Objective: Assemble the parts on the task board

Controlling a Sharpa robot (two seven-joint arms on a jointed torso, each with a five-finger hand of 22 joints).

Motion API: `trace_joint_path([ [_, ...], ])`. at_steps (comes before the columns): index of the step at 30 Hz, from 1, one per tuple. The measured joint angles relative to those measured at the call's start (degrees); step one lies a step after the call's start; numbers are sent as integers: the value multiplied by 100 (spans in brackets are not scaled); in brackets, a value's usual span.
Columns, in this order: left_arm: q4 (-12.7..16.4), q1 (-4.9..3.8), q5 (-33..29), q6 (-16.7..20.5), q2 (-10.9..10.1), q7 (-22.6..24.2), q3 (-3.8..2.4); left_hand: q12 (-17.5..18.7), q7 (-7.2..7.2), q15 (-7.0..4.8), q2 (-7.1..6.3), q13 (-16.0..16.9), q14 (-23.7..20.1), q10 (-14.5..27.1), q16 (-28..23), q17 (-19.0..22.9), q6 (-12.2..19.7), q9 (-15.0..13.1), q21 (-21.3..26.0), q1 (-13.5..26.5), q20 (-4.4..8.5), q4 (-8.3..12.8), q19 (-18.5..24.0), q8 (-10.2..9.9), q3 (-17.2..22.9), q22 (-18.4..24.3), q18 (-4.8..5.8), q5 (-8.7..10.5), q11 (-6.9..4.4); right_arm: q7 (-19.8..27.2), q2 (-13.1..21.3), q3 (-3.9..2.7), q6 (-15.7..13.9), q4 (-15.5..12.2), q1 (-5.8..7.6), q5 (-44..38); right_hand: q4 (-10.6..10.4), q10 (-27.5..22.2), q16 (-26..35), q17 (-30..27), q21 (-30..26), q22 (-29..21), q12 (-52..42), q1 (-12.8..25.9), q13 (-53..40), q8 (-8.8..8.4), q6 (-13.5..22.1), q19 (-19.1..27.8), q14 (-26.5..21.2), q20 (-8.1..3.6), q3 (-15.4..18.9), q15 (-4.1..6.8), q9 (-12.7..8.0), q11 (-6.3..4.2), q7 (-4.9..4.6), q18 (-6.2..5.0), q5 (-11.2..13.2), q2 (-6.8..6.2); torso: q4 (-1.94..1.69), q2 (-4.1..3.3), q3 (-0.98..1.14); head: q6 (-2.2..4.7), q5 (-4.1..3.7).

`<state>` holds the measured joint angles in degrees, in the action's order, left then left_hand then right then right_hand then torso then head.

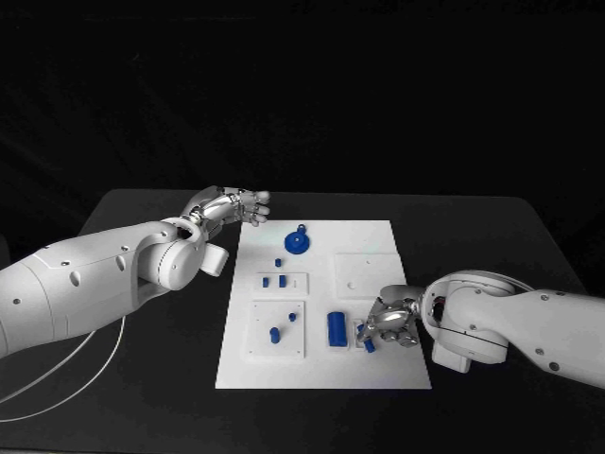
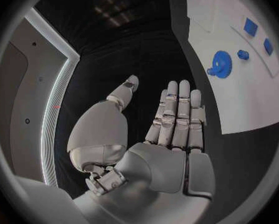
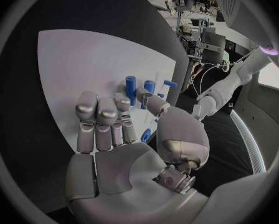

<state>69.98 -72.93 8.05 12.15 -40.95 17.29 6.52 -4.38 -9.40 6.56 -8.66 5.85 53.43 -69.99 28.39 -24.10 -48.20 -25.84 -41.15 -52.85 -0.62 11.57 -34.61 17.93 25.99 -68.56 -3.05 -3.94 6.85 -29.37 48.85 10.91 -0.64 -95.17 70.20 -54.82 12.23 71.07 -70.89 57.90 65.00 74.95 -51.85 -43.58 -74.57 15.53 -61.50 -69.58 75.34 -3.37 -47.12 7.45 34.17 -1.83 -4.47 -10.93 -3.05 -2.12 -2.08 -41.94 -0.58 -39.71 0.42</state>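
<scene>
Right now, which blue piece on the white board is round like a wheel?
The blue gear at the board's far end, nearest the left hand. The other blue pieces are small blocks and pegs.

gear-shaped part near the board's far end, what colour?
Blue. The gear-shaped part lies on the white task board; the left wrist view shows it best.

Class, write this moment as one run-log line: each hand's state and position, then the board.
left hand: open, off board's far-left corner | right hand: pinching small blue part over board's right edge | task board: blue gear unplaced
</scene>
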Motion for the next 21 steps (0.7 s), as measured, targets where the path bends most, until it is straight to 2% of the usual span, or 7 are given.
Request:
trace_joint_path([
  [6, 2, 0, 0, -2, -2, -5, 0, 0, 0, 0, 0, 0, 0, 0, 0, 0, 0, 0, 0, 0, 0, -14, 0, 0, -14, -5, 4, 0, 0, -2, -36, 0, -22, 13, -9, -45, -24, 0, 0, 5, 0, -1, 0, 54, 0, 2, 0, 0, -2, 0, 24, -2, 4, 0, 1, -2, 0, -53, -1, 1, -1, 4, 11],
  [12, 3, 0, 0, -5, -5, -15, 1, 0, 0, 0, 0, 0, 0, 0, -23, -5, 0, 0, 0, 0, 0, -14, 0, 0, -14, -4, 9, 0, 0, 4, -72, 0, -57, 4, -14, -69, -44, 0, 0, 6, 0, -1, 0, 99, 0, 5, 1, 0, -2, 0, 51, -3, 3, 0, 1, -4, 0, -53, -1, 1, -1, 7, 31],
  [21, 6, 0, 0, -8, -11, -27, 1, 0, 0, 0, 0, 1, 0, 0, -22, -10, 0, 0, 0, 0, 0, -14, 0, 0, -14, -4, 15, 0, 0, 28, -79, 0, -140, -3, -19, -81, -86, 0, 0, 11, 0, -1, 0, 265, -7, 10, -1, 0, -2, 0, 234, -4, 5, 0, 4, -8, -1, -125, -1, 1, -3, 6, 55],
])
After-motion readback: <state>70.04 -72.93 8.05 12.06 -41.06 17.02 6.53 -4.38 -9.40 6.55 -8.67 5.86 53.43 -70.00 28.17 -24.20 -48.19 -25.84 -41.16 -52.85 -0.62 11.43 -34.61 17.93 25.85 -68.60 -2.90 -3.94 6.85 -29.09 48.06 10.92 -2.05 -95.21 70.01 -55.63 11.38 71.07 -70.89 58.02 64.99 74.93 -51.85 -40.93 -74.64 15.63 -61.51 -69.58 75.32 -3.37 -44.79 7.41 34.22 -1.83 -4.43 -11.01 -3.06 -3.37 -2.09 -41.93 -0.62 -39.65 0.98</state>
